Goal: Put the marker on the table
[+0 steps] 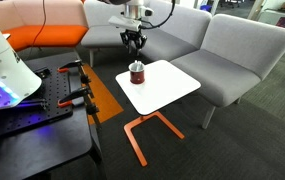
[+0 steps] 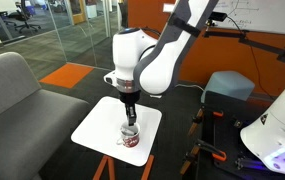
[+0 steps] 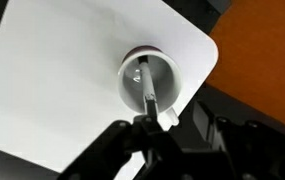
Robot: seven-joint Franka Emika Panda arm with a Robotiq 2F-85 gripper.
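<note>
One marker [image 3: 148, 90] standing in mug [image 3: 129, 82] on table [image 3: 52, 90], top end below my gripper [image 3: 154, 120] fingers. Jaws are still open, not yet clamped or straddling. Extraction step. Next: lower to marker, grip it, lift straight, clear rim, lay on bare tabletop.

Mug [image 1: 136, 72] on table [image 1: 172, 85], near one corner; marker [image 3: 149, 88] standing inside mug; claw [image 2: 129, 118] directly above.

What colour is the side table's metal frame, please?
The frame is orange, clearest in an exterior view.
</note>
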